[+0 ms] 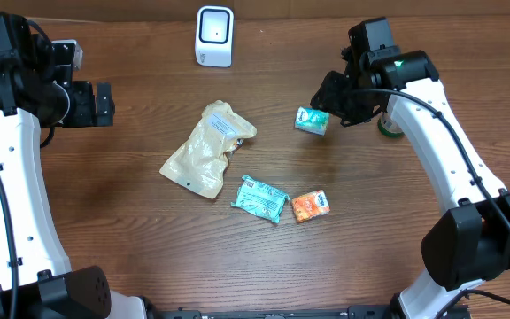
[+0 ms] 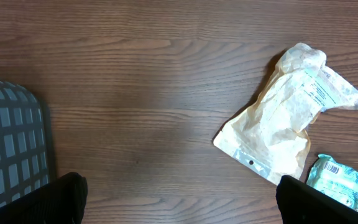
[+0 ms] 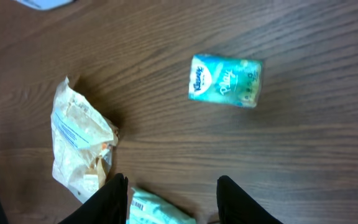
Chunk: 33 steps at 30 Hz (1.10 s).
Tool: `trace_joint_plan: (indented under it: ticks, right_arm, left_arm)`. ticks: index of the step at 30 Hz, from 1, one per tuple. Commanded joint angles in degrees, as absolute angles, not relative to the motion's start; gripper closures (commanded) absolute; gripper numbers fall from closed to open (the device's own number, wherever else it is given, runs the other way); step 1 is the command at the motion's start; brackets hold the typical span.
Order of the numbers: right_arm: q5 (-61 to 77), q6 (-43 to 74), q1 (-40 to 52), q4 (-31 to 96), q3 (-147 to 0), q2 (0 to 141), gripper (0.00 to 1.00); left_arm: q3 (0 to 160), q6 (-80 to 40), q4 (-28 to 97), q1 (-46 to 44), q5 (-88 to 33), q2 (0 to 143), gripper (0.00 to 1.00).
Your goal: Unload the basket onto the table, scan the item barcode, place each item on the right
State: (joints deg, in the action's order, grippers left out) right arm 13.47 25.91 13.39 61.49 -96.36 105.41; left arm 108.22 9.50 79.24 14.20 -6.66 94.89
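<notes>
Counting four packets on the tabletop [image 1: 131, 221]: one cream pouch [image 1: 206, 148], one teal tissue pack [image 1: 311, 120], one teal wipes packet [image 1: 259, 198], one orange packet [image 1: 310, 206]. Also spotting one white scanner [image 1: 214, 35] at the far edge. Finding the tissue pack flat on the wood, just beside the right fingers [image 3: 114, 199], partly apart and empty. Seeing the left fingers [image 2: 61, 199] spread wide, gripping nothing.

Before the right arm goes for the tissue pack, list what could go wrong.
1. The tissue pack lies flat on the table, and the right gripper hangs empty with its jaws only partly spread; the fingers may shove it instead of gripping it.
2. No barcode shows on its upper face, so it may reach the scanner facing the wrong way.
</notes>
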Motion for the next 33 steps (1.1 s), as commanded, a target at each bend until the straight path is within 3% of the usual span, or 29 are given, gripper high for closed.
trace_joint_plan:
  ticks: [1, 9, 18, 25, 33]
  right_arm:
    - [11.66, 27.4, 13.43, 59.51, -95.94, 106.17, 0.58]
    - [1.21, 29.17, 13.43, 49.54, -95.94, 111.13, 0.61]
    - [4.4, 25.26, 15.94, 35.92, -95.94, 121.78, 0.55]
    - [3.53, 25.3, 18.31, 35.75, -95.94, 126.96, 0.55]
    - [7.92, 23.18, 19.62, 45.8, -96.12, 127.46, 0.55]
  left_arm:
    - [108.05, 10.72, 79.24, 13.47, -6.63, 95.24, 0.0]
    - [108.05, 10.72, 79.24, 13.47, -6.63, 95.26, 0.0]
    - [108.05, 10.72, 79.22, 13.47, -6.63, 95.24, 0.0]
    - [108.05, 10.72, 79.24, 13.47, -6.63, 95.24, 0.0]
    - [108.05, 10.72, 79.24, 13.47, -6.63, 95.24, 0.0]
